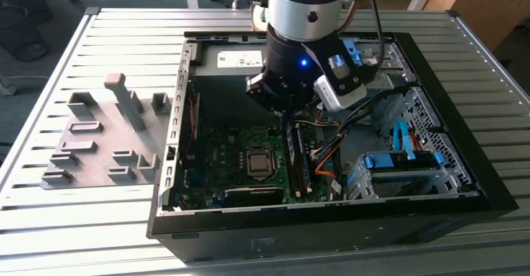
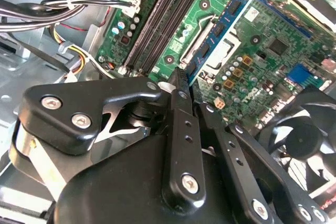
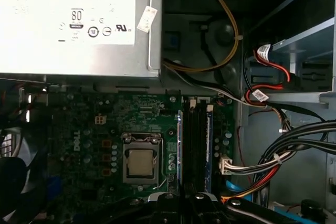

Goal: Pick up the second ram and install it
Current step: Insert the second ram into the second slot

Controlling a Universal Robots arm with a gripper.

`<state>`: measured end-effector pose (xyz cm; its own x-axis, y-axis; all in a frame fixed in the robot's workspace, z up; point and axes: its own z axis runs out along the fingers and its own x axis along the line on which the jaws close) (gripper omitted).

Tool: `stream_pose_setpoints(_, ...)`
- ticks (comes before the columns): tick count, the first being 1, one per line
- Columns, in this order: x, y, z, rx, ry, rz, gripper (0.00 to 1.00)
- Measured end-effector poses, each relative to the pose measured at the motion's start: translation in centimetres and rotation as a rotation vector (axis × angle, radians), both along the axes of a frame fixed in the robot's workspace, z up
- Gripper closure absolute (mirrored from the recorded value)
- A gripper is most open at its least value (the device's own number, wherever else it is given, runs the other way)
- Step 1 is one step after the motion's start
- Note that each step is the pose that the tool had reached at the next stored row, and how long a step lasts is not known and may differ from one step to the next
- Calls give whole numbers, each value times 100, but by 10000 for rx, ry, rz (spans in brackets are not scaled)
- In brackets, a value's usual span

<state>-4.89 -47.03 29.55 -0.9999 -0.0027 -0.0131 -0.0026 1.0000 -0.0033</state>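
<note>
gripper (image 2: pixel 181 77) closed on second ram (image 2: pixel 223 27) | ram on edge, lengthwise along motherboard (image 3: pixel 105 124) slots

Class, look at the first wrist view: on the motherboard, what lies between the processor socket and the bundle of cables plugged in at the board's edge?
The memory slots lie between the processor socket and the cable bundle, running as long dark parallel strips. This shows in the first wrist view.

The exterior view looks down at an angle from high off the arm, taking in the open computer case (image 1: pixel 331 164) on the slatted worktop (image 1: pixel 74 226). Both wrist views sit close inside the case, facing the motherboard (image 3: pixel 142 129); the second wrist view peers past the jaws. All three share the processor socket (image 2: pixel 218 56).
</note>
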Motion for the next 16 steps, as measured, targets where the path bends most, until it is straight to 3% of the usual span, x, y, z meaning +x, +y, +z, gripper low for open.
stream_pose_setpoints(16, 63, -15, -284, -1, 2, -6, 86)
